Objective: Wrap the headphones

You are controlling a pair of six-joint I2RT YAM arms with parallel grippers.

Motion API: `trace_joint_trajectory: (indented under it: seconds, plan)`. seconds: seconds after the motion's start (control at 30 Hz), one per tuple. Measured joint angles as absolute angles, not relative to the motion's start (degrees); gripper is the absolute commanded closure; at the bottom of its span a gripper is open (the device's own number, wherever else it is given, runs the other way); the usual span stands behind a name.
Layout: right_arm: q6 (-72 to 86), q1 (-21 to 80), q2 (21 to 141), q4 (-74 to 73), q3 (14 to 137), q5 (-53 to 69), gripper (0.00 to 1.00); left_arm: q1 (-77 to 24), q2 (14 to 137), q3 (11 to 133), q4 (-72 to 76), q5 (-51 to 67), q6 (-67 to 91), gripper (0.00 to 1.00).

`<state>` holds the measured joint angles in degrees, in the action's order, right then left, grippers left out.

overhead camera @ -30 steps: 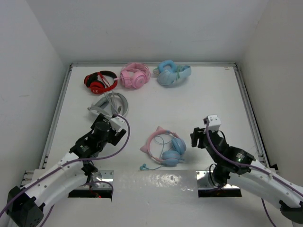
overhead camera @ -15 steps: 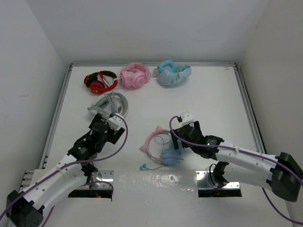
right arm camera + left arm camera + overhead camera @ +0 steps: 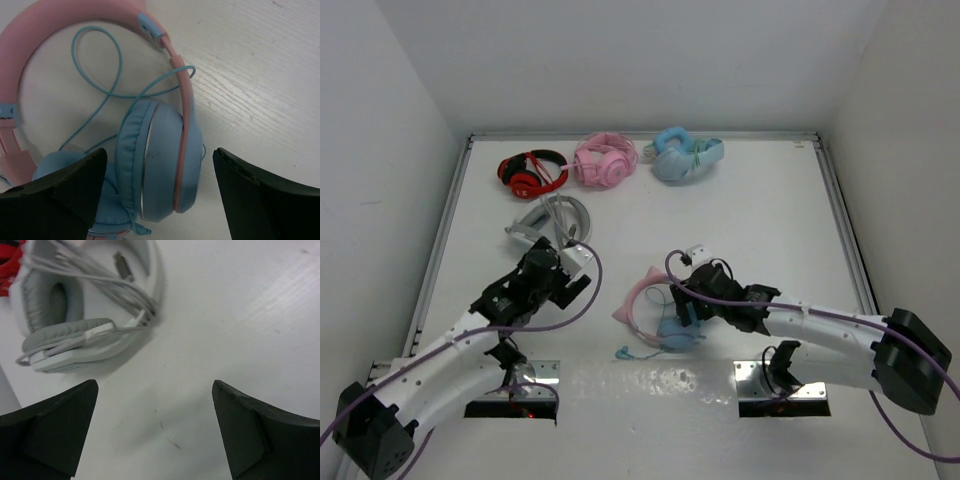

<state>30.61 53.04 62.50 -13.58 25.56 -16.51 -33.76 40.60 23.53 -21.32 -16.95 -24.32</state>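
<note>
The headphones point(image 3: 655, 308) lie on the white table near the front middle, with a thin pink cat-ear headband, light blue earcups and a teal cable point(image 3: 632, 351) trailing to the front left. My right gripper point(image 3: 686, 302) hovers open right over them. In the right wrist view one earcup point(image 3: 160, 160) stands on edge between the spread fingers, the cable point(image 3: 105, 65) looped inside the headband point(image 3: 60, 15). My left gripper point(image 3: 552, 283) is open and empty over bare table, left of the headphones.
A white and grey pair point(image 3: 552, 220) lies just beyond my left gripper, also in the left wrist view point(image 3: 75, 335). Red point(image 3: 532, 172), all-pink point(image 3: 605, 160) and all-light-blue point(image 3: 682, 155) pairs line the back edge. Walls close both sides.
My right arm has swung left from the right side and come down over the headphones. My left gripper has hardly moved.
</note>
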Motion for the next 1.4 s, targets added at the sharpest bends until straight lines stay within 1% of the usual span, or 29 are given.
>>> trace_joint_trajectory:
  seconds: [0.03, 0.1, 0.13, 0.23, 0.27, 0.3, 0.37, 0.4, 0.47, 0.57, 0.77, 0.83, 0.87, 0.93, 0.97, 1.0, 1.03, 1.1, 1.13, 1.17, 1.27, 1.3, 1.33, 1.4]
  plan:
    - [30.48, 53.04, 63.09, -13.41, 25.56, -15.84, 0.26, -33.76, 43.03, 26.61, -23.79, -14.9, -24.97, 0.16]
    - [30.37, 53.01, 63.96, -12.93, 25.56, -14.96, 0.4, -33.78, 49.78, 35.2, -27.68, -11.2, -25.32, 0.26]
    - [30.35, 53.01, 64.34, -12.71, 25.56, -14.96, 0.52, -33.78, 54.26, 40.75, -29.76, -9.54, -25.21, 0.26]
    - [30.2, 52.95, 65.04, -12.56, 25.52, -15.03, 0.74, -33.82, 64.66, 53.43, -31.18, -6.44, -24.56, 0.26]
    - [30.06, 52.99, 65.21, -12.36, 25.54, -15.09, 0.92, -33.82, 66.41, 55.22, -31.09, -5.65, -24.49, 0.25]
    - [29.71, 52.99, 65.34, -12.27, 25.56, -15.25, 1.0, -33.82, 67.46, 55.96, -31.16, -4.78, -24.45, 0.24]
    - [28.25, 53.04, 66.0, -13.02, 26.63, -15.9, 1.0, -33.82, 67.48, 55.55, -33.04, -3.27, -24.86, 0.22]
    - [27.38, 53.08, 66.59, -14.13, 27.92, -16.53, 1.0, -33.82, 67.09, 55.29, -34.28, -2.59, -25.15, 0.19]
    - [25.08, 53.12, 67.94, -16.43, 32.14, -18.22, 1.0, -33.82, 66.0, 55.31, -35.97, -1.69, -25.26, 0.17]
    - [22.52, 53.15, 68.2, -15.73, 37.91, -19.86, 1.0, -33.82, 64.75, 58.11, -38.94, -0.51, -24.99, 0.15]
    - [19.11, 53.41, 70.0, -8.91, 48.58, -20.08, 1.0, -33.82, 66.61, 67.31, -38.63, 0.89, -22.63, 0.15]
    - [17.76, 53.41, 72.31, -7.92, 52.36, -19.46, 1.0, -33.82, 68.64, 68.31, -37.41, -1.58, -20.64, 0.21]
    - [17.1, 53.41, 73.49, -7.73, 54.08, -19.22, 1.0, -33.82, 69.95, 68.82, -37.26, -4.01, -19.51, 0.27]
    - [15.81, 53.41, 75.13, -7.68, 56.62, -18.9, 1.0, -33.82, 73.93, 70.41, -37.06, -9.8, -17.28, 0.31]
    - [15.22, 53.41, 75.64, -7.75, 57.52, -18.76, 1.0, -33.82, 75.61, 70.98, -36.77, -12.05, -16.75, 0.39]
    - [14.66, 53.41, 75.94, -7.73, 58.15, -18.65, 1.0, -33.74, 77.14, 71.22, -36.23, -14.11, -16.08, 0.44]
    - [14.22, 53.41, 76.01, -7.77, 58.48, -18.5, 1.0, -33.67, 78.41, 71.29, -35.88, -15.84, -15.59, 0.54]
    - [13.13, 53.39, 76.03, -8.01, 59.13, -18.44, 1.0, -33.63, 80.01, 71.46, -36.07, -18.04, -14.79, 0.63]
    - [12.62, 53.39, 76.16, -8.08, 59.53, -18.68, 1.0, -33.61, 80.55, 71.83, -36.47, -18.55, -14.48, 0.7]
    - [12.19, 53.34, 76.27, -8.25, 59.86, -19.11, 1.0, -33.47, 80.95, 72.42, -36.8, -19.07, -14.28, 0.71]
    - [11.05, 51.88, 77.12, -8.49, 61.63, -19.11, 1.0, -33.08, 81.97, 74.63, -37.67, -19.7, -14.09, 0.71]
    - [10.63, 51.07, 77.87, -8.95, 62.81, -18.63, 1.0, -32.88, 82.39, 75.53, -37.91, -19.84, -13.98, 0.69]
    - [10.41, 50.33, 78.54, -9.26, 63.77, -17.87, 1.0, -32.69, 82.72, 76.23, -38.04, -20.01, -13.78, 0.59]
    - [10.17, 48.97, 79.83, -9.23, 65.3, -16.67, 1.0, -32.21, 83.18, 77.41, -38.68, -19.92, -13.45, 0.45]
